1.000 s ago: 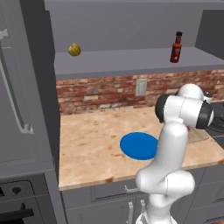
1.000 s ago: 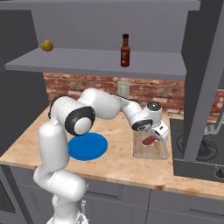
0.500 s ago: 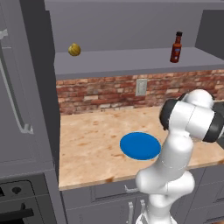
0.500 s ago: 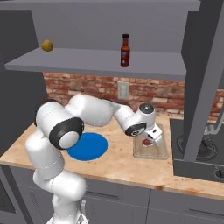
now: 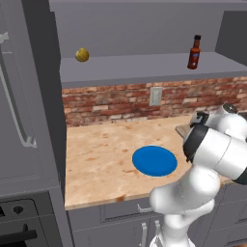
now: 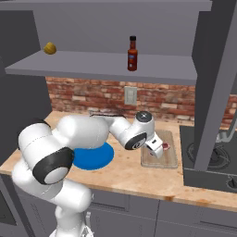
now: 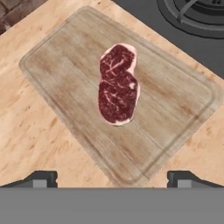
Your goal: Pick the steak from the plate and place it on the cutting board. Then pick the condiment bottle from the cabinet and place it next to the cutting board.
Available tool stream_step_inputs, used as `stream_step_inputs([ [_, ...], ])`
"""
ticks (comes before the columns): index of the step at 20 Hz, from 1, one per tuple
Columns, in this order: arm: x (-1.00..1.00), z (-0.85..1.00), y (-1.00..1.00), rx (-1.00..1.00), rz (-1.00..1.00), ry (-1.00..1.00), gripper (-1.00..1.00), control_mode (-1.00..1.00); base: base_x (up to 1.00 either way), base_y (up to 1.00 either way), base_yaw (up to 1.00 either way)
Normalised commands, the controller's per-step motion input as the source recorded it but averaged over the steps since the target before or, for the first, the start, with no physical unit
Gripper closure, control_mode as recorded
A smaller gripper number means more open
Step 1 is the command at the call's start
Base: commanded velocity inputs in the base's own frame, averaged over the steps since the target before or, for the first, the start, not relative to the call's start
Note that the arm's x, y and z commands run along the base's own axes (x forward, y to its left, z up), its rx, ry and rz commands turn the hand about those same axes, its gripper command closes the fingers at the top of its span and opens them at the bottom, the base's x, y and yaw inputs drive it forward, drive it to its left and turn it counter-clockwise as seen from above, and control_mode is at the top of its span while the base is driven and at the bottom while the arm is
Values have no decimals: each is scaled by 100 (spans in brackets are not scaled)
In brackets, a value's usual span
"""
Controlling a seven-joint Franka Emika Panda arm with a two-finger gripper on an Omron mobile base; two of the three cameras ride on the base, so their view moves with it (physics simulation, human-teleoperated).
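Note:
The steak (image 7: 117,83) lies flat in the middle of the cutting board (image 7: 57,74), with nothing touching it. My gripper (image 7: 111,180) hovers above the board's near edge, open, with nothing between its jaws. From the right base camera the gripper (image 6: 155,149) hangs over the board (image 6: 169,159) just left of the steak (image 6: 165,146). The blue plate (image 6: 95,156) (image 5: 154,160) sits bare on the counter to the left. The condiment bottle (image 6: 133,53) (image 5: 194,52) stands upright on the cabinet shelf (image 6: 92,65) (image 5: 135,67).
A yellowish round fruit (image 5: 82,54) (image 6: 50,47) rests at the shelf's left end. A dark stove (image 7: 197,17) (image 6: 208,162) borders the board on the right. A tall grey handled unit (image 5: 19,120) stands left of the counter. A wall outlet (image 5: 155,96) is on the brick backsplash.
The arm's elbow and upper links have swung round and lower while the hand stays over the board. The steak has not moved and the gripper remains open.

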Motion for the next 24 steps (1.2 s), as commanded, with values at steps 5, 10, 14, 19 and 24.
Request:
stream_step_inputs([
  [5,-19,37,7,0,-5,0,-100,-100,0,0,0],
  [10,-6,39,1,0,-6,0,-100,-100,0,0,0],
  [14,0,33,5,-3,-6,0,-100,-100,0,0,0],
  [19,-2,31,10,0,-6,0,-100,-100,0,0,0],
  [24,-11,20,13,2,-4,0,-100,-100,0,0,0],
])
